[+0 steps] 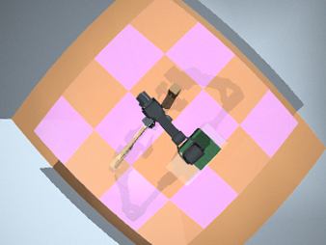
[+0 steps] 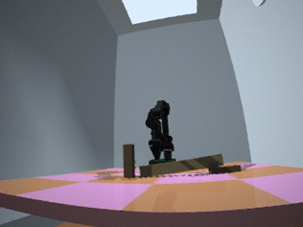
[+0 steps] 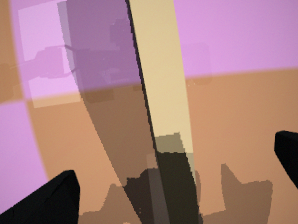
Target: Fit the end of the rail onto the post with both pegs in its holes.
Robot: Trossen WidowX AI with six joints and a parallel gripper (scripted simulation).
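The wooden rail [image 1: 130, 146] [image 2: 182, 165] [image 3: 162, 75] slopes from its raised far end at the low footboard block [image 2: 226, 169] down to its near end on the table. That near end is close in front of the upright wooden post [image 1: 174, 88] [image 2: 128, 161], with a narrow gap visible in the exterior view. The pegs and the rail's holes cannot be made out. My gripper [image 1: 158, 120] [image 2: 162, 157] [image 3: 180, 162] is open and empty, above the rail, which runs between its widely spread fingers in the wrist view. The arm hides part of the rail in the top view.
The dark green base [image 1: 210, 149] of the arm stands beside the rail. The table [image 1: 166, 26] [image 2: 86, 201] has orange and pink squares. Shadows of the arm and rail fall across it.
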